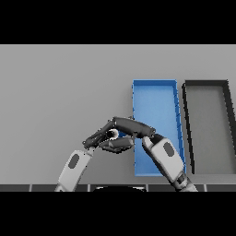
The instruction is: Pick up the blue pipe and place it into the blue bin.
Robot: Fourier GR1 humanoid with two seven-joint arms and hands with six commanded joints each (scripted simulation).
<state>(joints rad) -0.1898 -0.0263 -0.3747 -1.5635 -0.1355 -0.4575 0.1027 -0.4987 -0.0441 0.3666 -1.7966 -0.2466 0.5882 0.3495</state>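
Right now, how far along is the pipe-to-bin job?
Nothing looks done: the blue bin shows no pipe. In hand: the left hand and right hand meet at its left wall; the pipe itself is partly hidden. Left: getting it into the bin.

No text, label, brand, number or sign can be read anywhere in the head view.
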